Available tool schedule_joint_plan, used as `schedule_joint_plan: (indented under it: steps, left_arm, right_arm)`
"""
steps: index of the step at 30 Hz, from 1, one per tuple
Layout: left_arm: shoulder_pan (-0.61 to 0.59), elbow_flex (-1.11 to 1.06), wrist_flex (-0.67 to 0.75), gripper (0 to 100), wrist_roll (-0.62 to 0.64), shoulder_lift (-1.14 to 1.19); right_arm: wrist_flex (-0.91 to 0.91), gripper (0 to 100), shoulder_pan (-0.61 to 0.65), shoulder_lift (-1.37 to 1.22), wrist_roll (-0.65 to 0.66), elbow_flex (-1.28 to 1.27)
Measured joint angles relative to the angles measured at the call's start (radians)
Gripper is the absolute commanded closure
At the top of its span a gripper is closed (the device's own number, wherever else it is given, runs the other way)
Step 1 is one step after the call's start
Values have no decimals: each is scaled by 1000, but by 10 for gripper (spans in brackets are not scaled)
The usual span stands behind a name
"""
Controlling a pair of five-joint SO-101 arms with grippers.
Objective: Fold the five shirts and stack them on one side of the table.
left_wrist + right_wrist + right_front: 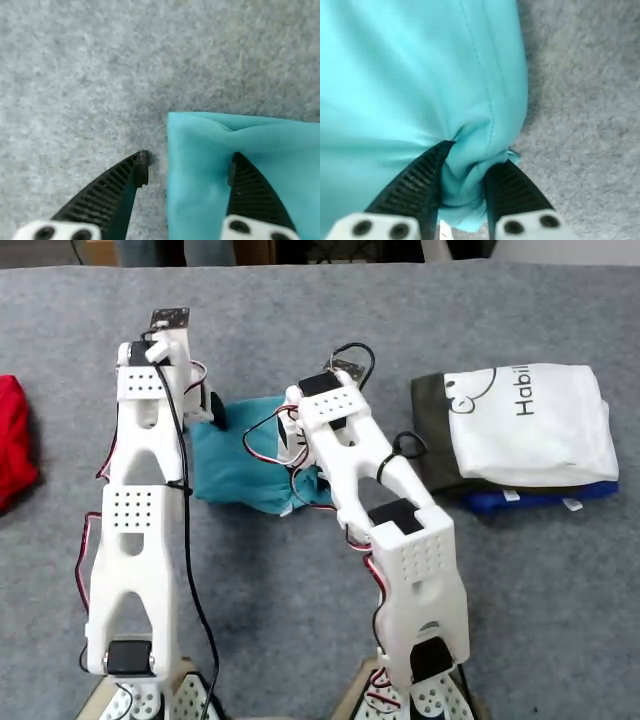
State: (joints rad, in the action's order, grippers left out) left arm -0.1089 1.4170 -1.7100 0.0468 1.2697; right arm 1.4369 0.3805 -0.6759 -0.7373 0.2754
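A teal shirt [240,465] lies folded on the grey table cover between the two arms. My left gripper [210,410] is at the shirt's left edge. In the left wrist view it [189,167] stands open astride the edge of the teal shirt [250,145], one finger on the cloth, the other on the table cover. My right gripper [295,445] is at the shirt's right side. In the right wrist view it [472,160] is shut on a pinched fold of the teal shirt [405,75].
At the right sits a stack: a white shirt [540,425] on top, a dark shirt [430,430] under it and a blue shirt [520,500] at the bottom. A red shirt [12,440] lies at the left edge.
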Motion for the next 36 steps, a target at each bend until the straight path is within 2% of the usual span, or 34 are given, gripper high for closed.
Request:
schedule_joint_plan:
  steps: [3, 9, 13, 17, 25, 30, 36]
  left_arm:
    - [-3, 3, 3, 750, 0, 3]
    - [11, 5, 17, 898, 28, 3]
    - [55, 14, 26, 947, -37, 3]
    - [78, 12, 35, 954, -43, 2]
    - [87, 190, 11, 949, -23, 11]
    - [91, 198, -6, 950, -21, 2]
    - [130, 201, -6, 938, 28, -14]
  right_arm:
    - [0, 985, 0, 0, 0, 0]
    - [0, 985, 0, 0, 0, 0]
    - [17, 985, 0, 0, 26, 2]
    - [44, 985, -3, -11, 46, 34]
    - [169, 985, -48, -34, 97, 163]
    - [259, 985, -103, -35, 107, 290]
    - [313, 985, -110, -35, 133, 377]
